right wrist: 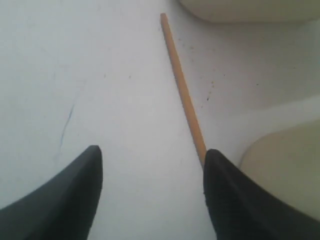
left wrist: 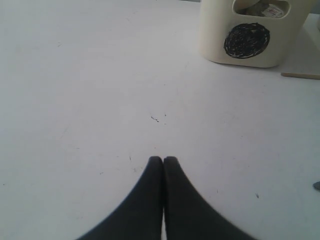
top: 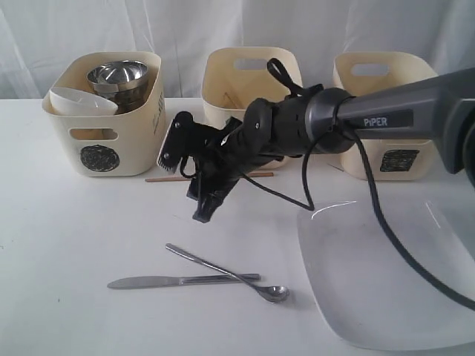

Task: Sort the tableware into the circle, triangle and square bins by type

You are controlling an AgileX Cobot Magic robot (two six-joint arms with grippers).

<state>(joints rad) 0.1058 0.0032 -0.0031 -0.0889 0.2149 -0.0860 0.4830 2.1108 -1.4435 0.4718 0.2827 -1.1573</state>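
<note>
Right end effector [right wrist: 152,152]: fingers wide apart above tabletop [top: 67,245], nothing clamped. Chopstick [right wrist: 182,85] flat on tabletop in front of bins, near end hidden behind one finger. Left end effector [left wrist: 162,161]: fingers pressed together, empty. White bowl [top: 78,100] and steel bowl [top: 119,74] in circle bin [top: 133,133]. Knife [top: 148,282] and spoon [top: 230,274] crossed, beside plate [top: 386,297].

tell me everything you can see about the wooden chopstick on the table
The chopstick is a thin, straight, pale wooden stick lying flat on the white table, just in front of the circle bin and the middle bin. The open right gripper hangs over it, one finger hiding one end; contact there cannot be told.
</note>
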